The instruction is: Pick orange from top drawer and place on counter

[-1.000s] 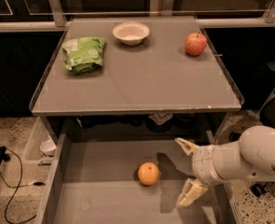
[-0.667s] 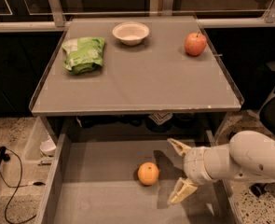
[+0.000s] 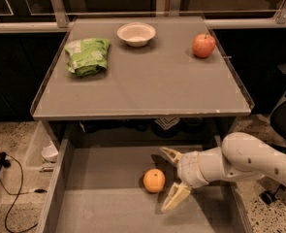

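Note:
The orange (image 3: 154, 180) lies on the grey bottom of the open top drawer (image 3: 103, 203), near its middle. My gripper (image 3: 170, 177) is inside the drawer just right of the orange, open, with one cream finger (image 3: 170, 155) behind the fruit and the other (image 3: 175, 197) in front of it. The fingers stand a little apart from the orange, not touching it. The white arm reaches in from the right. The counter (image 3: 147, 86) is the grey tabletop above the drawer.
On the counter lie a green bag (image 3: 87, 55) at the left, a white bowl (image 3: 136, 33) at the back middle and a red apple (image 3: 203, 45) at the back right. A black cable (image 3: 7, 188) runs on the floor left of the drawer.
My gripper has moved left across the drawer toward the orange, from well right of it to right beside it. The orange has not moved.

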{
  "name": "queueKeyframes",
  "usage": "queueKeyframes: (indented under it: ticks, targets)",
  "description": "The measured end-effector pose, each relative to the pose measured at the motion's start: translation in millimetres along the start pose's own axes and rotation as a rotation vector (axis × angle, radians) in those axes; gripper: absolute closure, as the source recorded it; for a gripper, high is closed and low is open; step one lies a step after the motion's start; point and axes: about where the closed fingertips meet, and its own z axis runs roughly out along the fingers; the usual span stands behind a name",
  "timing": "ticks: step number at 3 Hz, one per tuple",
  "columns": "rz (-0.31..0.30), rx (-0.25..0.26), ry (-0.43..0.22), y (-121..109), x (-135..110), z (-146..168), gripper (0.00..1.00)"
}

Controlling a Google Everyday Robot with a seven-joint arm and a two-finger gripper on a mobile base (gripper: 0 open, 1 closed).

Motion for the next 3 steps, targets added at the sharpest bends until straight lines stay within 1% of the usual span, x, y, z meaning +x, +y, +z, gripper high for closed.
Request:
queueKeyframes:
  ticks: [1,2,3]
  targets:
    - [0.006,-0.063,-0.051,2.6,-7.4,17.1,0.0]
    - [0.007,-0.066,-0.052,3.1,-7.5,17.7,0.0]
    - [0.006,-0.066,-0.052,3.2,-7.5,17.7,0.19]
